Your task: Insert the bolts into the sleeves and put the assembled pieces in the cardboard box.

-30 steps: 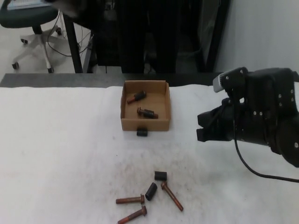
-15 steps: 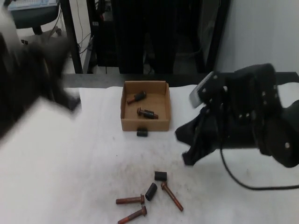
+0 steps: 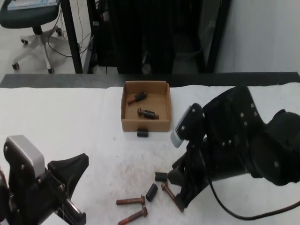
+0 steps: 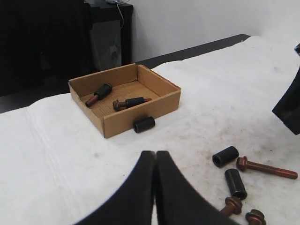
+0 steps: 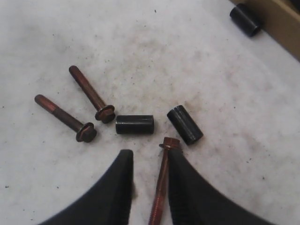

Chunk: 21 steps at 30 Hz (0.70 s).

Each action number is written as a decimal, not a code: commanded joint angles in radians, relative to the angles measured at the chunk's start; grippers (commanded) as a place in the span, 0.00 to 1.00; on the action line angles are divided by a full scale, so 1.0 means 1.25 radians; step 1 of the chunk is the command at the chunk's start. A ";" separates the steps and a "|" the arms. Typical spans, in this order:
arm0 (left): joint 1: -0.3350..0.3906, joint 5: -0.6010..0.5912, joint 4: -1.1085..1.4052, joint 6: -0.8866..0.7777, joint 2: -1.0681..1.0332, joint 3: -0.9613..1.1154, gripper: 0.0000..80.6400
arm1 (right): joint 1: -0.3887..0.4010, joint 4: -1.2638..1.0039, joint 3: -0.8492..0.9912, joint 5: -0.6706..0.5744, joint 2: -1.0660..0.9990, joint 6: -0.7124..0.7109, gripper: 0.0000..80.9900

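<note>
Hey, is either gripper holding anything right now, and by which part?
Nothing is held. The right gripper straddles a bolt at its shank, jaws open, not clamped; the left gripper is shut and empty.

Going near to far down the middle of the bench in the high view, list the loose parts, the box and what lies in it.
Nearest bolt → second bolt → first sleeve → second sleeve → lone sleeve at the box's front → cardboard box → nearer assembled piece → farther assembled piece.
</note>
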State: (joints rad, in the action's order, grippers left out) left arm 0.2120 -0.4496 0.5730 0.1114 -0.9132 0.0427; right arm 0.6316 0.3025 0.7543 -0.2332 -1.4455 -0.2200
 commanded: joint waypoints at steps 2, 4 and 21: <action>0.003 -0.013 0.012 0.001 0.001 -0.001 0.00 | 0.022 0.006 0.010 0.038 -0.001 -0.003 0.31; 0.003 -0.013 0.012 -0.004 0.001 -0.001 0.00 | 0.023 0.006 0.010 0.043 -0.010 -0.003 0.31; 0.003 -0.030 0.000 -0.024 0.001 -0.001 0.00 | 0.022 0.064 0.077 0.086 -0.128 -0.003 0.31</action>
State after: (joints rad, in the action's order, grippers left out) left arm 0.2120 -0.4801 0.5692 0.0889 -0.9132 0.0427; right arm 0.6593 0.3629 0.7980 -0.1297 -1.5764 -0.2200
